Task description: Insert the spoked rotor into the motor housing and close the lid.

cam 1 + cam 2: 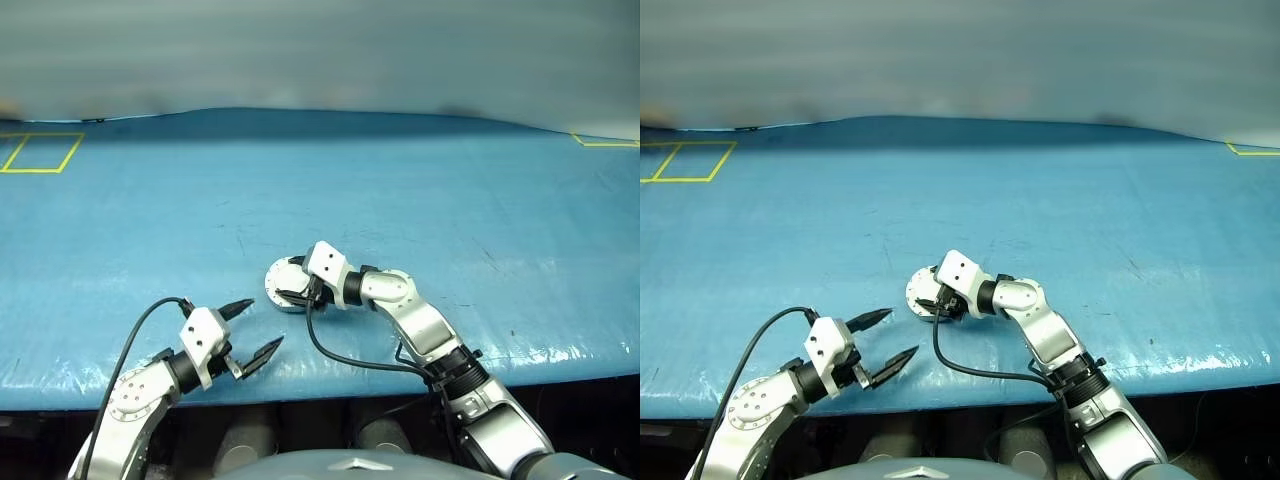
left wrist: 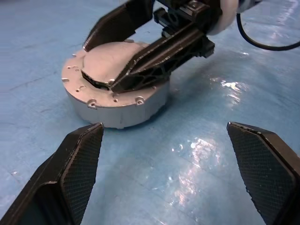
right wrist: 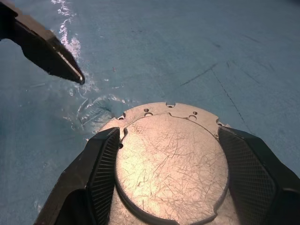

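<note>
Almost done: lid down, grip risky

Right gripper (image 3: 164,187) has its fingers straddling the lid (image 3: 171,164) atop the motor housing (image 2: 117,105) near the tabletop's (image 1: 450,200) front edge; pulling away could drag it. Left gripper (image 1: 250,330) hangs wide open, empty.

- My head pair looks forward and down over the blue table (image 1: 420,190).
- Left wrist view sits low, facing the lid (image 2: 105,58) ahead of its gripper (image 2: 173,168).
- Right wrist view hangs close above that lid.
</note>
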{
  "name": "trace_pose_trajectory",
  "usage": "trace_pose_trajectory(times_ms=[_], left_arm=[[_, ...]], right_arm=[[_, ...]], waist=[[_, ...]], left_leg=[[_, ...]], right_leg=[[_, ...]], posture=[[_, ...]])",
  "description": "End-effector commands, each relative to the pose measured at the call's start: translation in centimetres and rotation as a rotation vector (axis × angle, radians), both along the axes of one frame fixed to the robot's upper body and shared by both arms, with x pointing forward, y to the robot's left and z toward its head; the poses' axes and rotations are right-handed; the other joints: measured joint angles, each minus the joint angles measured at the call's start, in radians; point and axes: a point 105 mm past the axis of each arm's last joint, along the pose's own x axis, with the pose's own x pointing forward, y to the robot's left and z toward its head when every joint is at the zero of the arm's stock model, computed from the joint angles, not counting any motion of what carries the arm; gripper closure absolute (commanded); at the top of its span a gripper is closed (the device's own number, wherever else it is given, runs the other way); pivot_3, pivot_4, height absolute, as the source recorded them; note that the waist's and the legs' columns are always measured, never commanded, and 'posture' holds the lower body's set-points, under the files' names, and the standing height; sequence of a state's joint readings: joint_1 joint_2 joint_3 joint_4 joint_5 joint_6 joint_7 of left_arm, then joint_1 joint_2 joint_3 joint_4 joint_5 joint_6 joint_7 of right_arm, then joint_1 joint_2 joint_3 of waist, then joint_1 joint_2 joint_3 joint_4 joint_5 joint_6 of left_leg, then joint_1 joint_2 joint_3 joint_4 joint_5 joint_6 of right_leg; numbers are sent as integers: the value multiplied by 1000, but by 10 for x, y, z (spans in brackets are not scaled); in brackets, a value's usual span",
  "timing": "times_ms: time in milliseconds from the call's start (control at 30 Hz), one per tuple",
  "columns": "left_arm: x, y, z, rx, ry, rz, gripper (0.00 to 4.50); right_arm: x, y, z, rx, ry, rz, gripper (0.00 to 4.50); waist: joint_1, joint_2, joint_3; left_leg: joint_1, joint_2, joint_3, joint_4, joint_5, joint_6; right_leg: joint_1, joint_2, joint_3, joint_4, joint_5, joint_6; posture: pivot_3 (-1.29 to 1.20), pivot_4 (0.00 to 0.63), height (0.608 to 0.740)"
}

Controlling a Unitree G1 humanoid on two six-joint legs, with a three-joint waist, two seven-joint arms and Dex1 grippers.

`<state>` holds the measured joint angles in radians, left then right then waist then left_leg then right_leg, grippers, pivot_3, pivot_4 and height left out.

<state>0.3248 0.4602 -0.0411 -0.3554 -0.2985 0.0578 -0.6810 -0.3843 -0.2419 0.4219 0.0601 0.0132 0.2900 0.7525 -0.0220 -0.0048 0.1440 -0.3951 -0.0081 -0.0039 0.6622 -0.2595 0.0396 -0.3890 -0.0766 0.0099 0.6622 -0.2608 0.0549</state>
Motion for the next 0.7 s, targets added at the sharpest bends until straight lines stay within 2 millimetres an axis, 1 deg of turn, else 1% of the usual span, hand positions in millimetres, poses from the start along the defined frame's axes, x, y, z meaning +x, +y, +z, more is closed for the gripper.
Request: trace_pose_trajectory(times_ms=[33, 100, 133, 200, 333, 400, 500, 533, 700], left_arm=[[6, 4, 17, -64, -34, 19, 871], [10, 9, 17, -55, -39, 37, 1579], [12, 11, 16, -48, -42, 48, 1911], [15, 12, 14, -37, -40, 48, 2573], [24, 5, 11, -29, -45, 14, 3957], [29, 3, 11, -22, -54, 10, 4475], [45, 3, 8, 1, -65, 49, 4475], [49, 1, 6, 8, -61, 45, 4475], [60, -10, -1, 29, -44, 26, 4475]], right_arm=[[2, -12, -19, -66, 50, -51, 1464], [2, -12, -19, -66, 49, -54, 1464], [1, -12, -19, -66, 49, -55, 1464], [1, -12, -19, -63, 50, -59, 1464], [1, -12, -19, -57, 52, -65, 1464], [1, -11, -19, -55, 52, -66, 1464], [0, -11, -18, -47, 53, -69, 1464], [0, -11, -18, -45, 53, -70, 1464], [-1, -12, -18, -41, 57, -70, 1464]], waist=[[-1, 0, 0], [-2, 0, 0], [-1, 0, 0], [-1, 0, 0], [1, 0, 0], [1, -1, 0], [2, -1, 0], [2, -1, 0], [2, -1, 0]], left_leg=[[0, 0, 0, 0, 0, 0], [0, 0, 0, 0, 0, 0], [0, 0, 0, 0, 0, 0], [0, 0, 0, -1, 0, 0], [0, 0, 0, 0, 1, 0], [0, -1, 0, 0, 1, 0], [0, -1, 0, 0, 1, 0], [0, -1, 0, 0, 1, 0], [0, -1, 0, -1, 1, 0]], right_leg=[[0, 0, 0, 0, 0, 0], [0, 0, 0, 0, 1, 1], [0, 0, 0, -1, 2, 4], [0, 0, 0, -1, 2, 4], [0, 0, 0, -1, 1, 0], [0, 0, 0, -1, 1, 0], [0, 1, 0, -1, 1, 1], [0, 1, 0, -1, 3, 4], [-1, 2, -1, -1, 4, 6]], posture=[[0, 150, 740], [0, 150, 740], [0, 150, 740], [0, 150, 740], [0, 150, 740], [0, 150, 740], [0, 150, 740], [0, 150, 740], [0, 150, 740]])
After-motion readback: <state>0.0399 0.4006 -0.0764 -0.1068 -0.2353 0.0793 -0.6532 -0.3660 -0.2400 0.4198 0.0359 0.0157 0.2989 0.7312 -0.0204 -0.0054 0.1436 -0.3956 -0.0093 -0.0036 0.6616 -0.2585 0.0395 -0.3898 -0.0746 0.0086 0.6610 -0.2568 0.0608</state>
